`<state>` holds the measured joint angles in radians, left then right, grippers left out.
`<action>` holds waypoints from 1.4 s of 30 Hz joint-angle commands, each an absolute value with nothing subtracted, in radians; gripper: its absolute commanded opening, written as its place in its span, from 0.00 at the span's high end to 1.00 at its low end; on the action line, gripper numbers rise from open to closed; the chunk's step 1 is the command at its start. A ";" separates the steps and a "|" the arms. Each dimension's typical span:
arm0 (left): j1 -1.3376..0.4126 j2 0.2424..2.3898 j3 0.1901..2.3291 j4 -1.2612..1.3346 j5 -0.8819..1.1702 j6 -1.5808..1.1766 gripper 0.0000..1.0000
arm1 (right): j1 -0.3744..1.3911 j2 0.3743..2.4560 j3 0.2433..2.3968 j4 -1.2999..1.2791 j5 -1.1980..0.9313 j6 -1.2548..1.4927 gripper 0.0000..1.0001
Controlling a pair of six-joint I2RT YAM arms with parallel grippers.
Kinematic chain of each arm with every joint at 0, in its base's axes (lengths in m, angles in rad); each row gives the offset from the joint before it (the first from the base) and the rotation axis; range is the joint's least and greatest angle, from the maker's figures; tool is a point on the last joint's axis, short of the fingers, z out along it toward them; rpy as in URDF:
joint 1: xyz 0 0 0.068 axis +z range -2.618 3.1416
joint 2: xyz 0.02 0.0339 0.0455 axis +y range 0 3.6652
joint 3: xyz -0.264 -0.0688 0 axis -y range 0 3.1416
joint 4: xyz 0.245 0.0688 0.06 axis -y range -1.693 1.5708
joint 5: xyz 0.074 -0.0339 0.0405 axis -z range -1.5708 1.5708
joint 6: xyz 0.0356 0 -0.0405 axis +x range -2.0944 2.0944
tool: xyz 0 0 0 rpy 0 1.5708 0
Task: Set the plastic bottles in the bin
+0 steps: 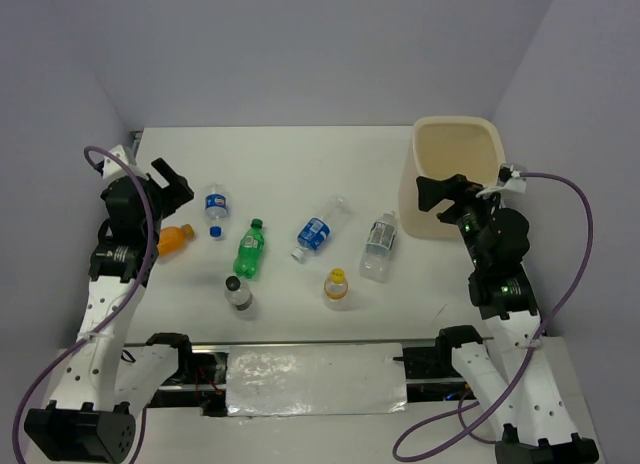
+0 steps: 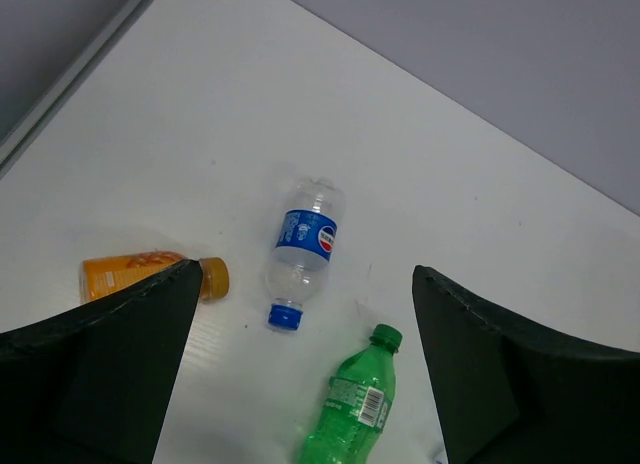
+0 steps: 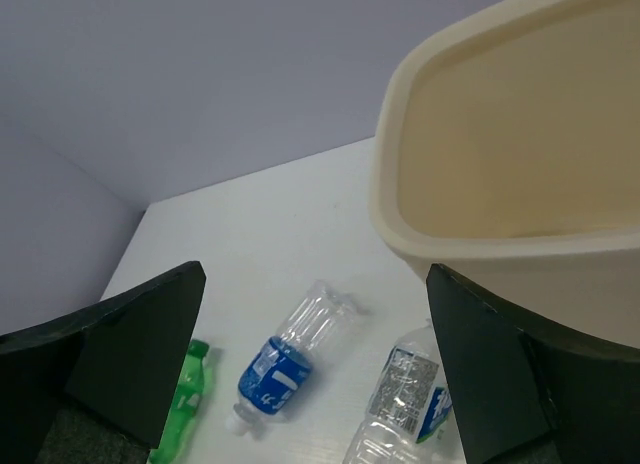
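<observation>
Several plastic bottles lie or stand on the white table. From left to right they are an orange one (image 1: 175, 238), a clear blue-labelled one (image 1: 215, 212), a green one (image 1: 250, 249), a dark-capped one (image 1: 238, 293), a second clear blue-labelled one (image 1: 320, 227), a yellow-capped one (image 1: 337, 287) and a clear white-labelled one (image 1: 380, 246). The cream bin (image 1: 455, 122) stands at the back right. My left gripper (image 1: 172, 184) is open and empty above the orange bottle (image 2: 125, 274), the blue-labelled bottle (image 2: 305, 246) and the green bottle (image 2: 355, 409). My right gripper (image 1: 438, 192) is open and empty beside the bin (image 3: 400, 219).
Grey walls enclose the table on the left, back and right. The table's left edge (image 2: 70, 79) runs near the left arm. A foil-covered strip (image 1: 315, 379) lies along the near edge between the arm bases. Purple cables loop from both arms.
</observation>
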<state>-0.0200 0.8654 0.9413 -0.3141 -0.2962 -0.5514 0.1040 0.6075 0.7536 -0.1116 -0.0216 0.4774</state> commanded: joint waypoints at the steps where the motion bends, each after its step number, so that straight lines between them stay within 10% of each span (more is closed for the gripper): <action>1: -0.015 0.827 0.911 -0.290 -0.353 -0.589 0.01 | 0.101 0.586 0.798 -0.052 -0.194 0.446 0.00; 8: -0.015 0.860 0.899 -0.290 -0.293 -0.566 0.01 | 0.213 0.713 0.860 -0.032 -0.362 0.336 0.00; 20: -0.012 0.905 0.881 -0.347 -0.331 -0.598 0.01 | 0.781 1.196 1.140 -0.454 0.579 0.424 0.00; 42: -0.011 0.928 0.859 -0.333 -0.328 -0.606 0.01 | 0.756 1.413 0.905 -0.617 0.766 0.914 0.00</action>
